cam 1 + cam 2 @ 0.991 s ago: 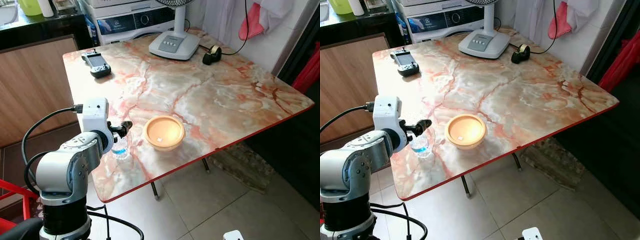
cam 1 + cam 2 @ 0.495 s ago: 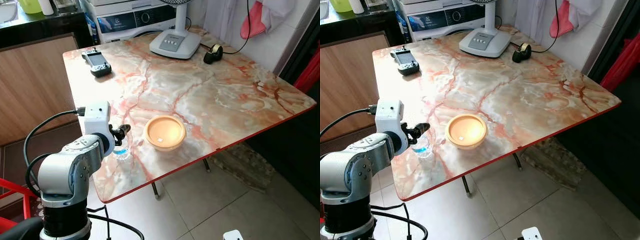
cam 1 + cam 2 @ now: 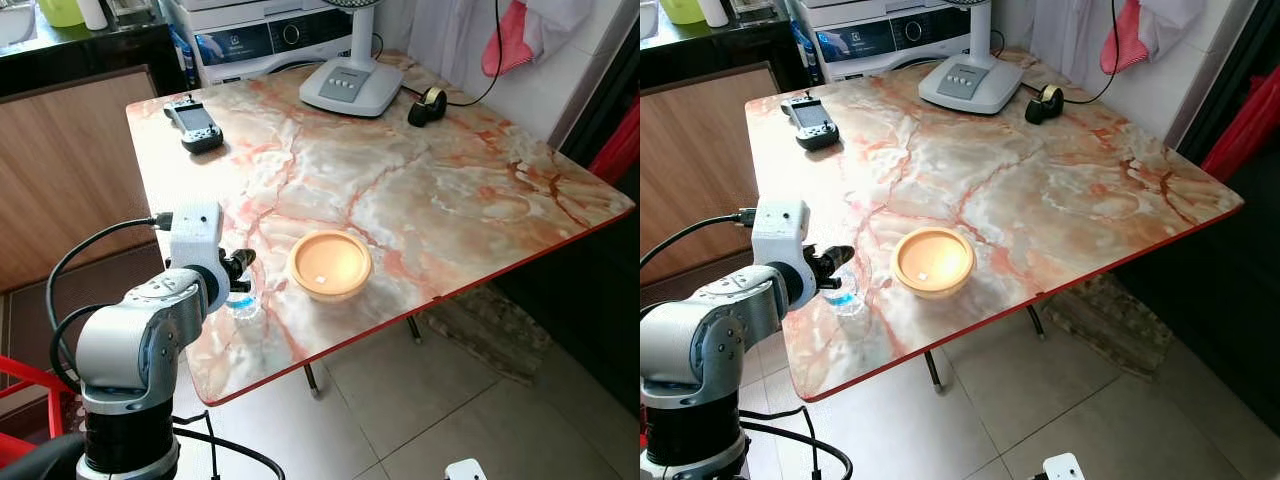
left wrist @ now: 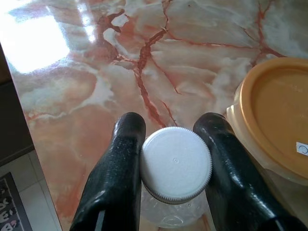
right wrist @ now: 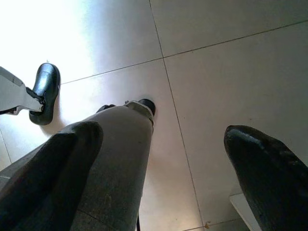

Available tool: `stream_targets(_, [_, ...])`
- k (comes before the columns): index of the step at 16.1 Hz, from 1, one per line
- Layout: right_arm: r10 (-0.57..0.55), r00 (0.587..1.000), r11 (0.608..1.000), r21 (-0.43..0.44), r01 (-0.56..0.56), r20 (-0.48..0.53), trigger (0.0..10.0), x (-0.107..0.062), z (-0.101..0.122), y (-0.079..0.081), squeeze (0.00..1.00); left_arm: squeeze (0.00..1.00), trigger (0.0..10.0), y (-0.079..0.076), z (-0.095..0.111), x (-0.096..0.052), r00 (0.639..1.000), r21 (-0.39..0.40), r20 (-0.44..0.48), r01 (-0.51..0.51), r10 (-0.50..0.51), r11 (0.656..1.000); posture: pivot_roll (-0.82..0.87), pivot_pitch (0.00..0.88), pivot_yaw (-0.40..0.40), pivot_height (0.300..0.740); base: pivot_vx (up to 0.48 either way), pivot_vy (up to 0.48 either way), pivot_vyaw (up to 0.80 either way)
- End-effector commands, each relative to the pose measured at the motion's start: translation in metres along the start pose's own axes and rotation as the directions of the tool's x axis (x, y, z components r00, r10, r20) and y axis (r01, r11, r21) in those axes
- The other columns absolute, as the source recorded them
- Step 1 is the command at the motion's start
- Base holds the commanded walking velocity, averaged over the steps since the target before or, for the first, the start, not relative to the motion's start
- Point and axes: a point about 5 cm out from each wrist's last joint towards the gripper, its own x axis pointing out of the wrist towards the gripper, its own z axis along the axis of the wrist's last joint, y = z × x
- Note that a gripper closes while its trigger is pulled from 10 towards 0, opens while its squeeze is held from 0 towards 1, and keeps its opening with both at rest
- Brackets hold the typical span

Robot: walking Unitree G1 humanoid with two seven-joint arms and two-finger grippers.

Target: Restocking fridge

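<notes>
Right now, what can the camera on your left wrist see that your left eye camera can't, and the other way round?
The left wrist view looks down on the bottle's white cap, sitting between the left gripper's two black fingers. The left eye view takes in far more: the fan base, a handheld controller, a tape roll and the floor. Both show the marble table, the orange lidded container and the bottle.

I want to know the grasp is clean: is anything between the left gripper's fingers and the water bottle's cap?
No. In the left wrist view the fingers of the left gripper sit either side of the water bottle, against its white cap.
</notes>
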Motion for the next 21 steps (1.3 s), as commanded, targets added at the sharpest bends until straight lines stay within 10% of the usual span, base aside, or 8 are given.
stream_targets(1, [0.003,1.0,1.0,0.0,-0.003,-0.02,10.0,-0.001,-0.005,0.001,0.0,0.0,0.0,0.003,0.001,-0.002,1.0,0.022,0.0,-0.023,0.023,1.0,0.13,0.091,-0.009,0.74,0.0,0.0,0.0])
stream_targets(6, [0.006,1.0,1.0,0.004,-0.006,-0.021,10.0,0.0,-0.006,0.003,0.0,0.0,0.0,0.01,0.011,-0.003,0.995,0.069,0.062,-0.081,0.077,0.994,0.14,0.083,-0.005,0.74,0.0,0.0,0.0])
stream_targets(9, [0.01,1.0,1.0,0.011,-0.009,-0.022,10.0,0.0,-0.008,0.006,0.0,0.0,0.0,0.041,0.031,-0.012,0.943,0.149,0.201,-0.296,0.264,0.943,0.15,0.066,0.008,0.74,0.0,0.0,0.0])
stream_targets(10, [0.013,1.0,1.0,0.021,-0.013,-0.022,10.0,0.0,-0.009,0.009,0.0,0.0,10.0,0.069,0.019,-0.014,0.903,0.169,0.198,-0.415,0.381,0.894,0.14,0.056,0.018,0.74,0.0,0.0,0.0])
stream_targets(11, [0.015,1.0,1.0,0.024,-0.014,-0.022,10.0,0.001,-0.009,0.01,0.0,0.0,10.0,0.082,0.008,-0.015,0.889,0.155,0.172,-0.45,0.425,0.879,0.14,0.053,0.023,0.74,0.0,0.0,0.0])
stream_targets(15, [-0.011,1.0,0.997,0.072,0.012,-0.024,10.0,0.0,-0.014,0.013,0.0,0.0,10.0,0.139,-0.096,-0.02,0.828,0.154,-0.018,-0.551,0.56,0.82,0.13,0.038,0.034,0.74,0.0,0.0,0.0])
stream_targets(21, [-0.089,0.996,0.975,0.203,0.089,-0.013,10.0,-0.001,-0.02,0.01,0.0,0.0,10.0,0.117,-0.228,-0.027,0.897,0.173,-0.219,-0.353,0.385,0.92,0.1,0.013,0.024,0.74,0.0,0.0,0.0])
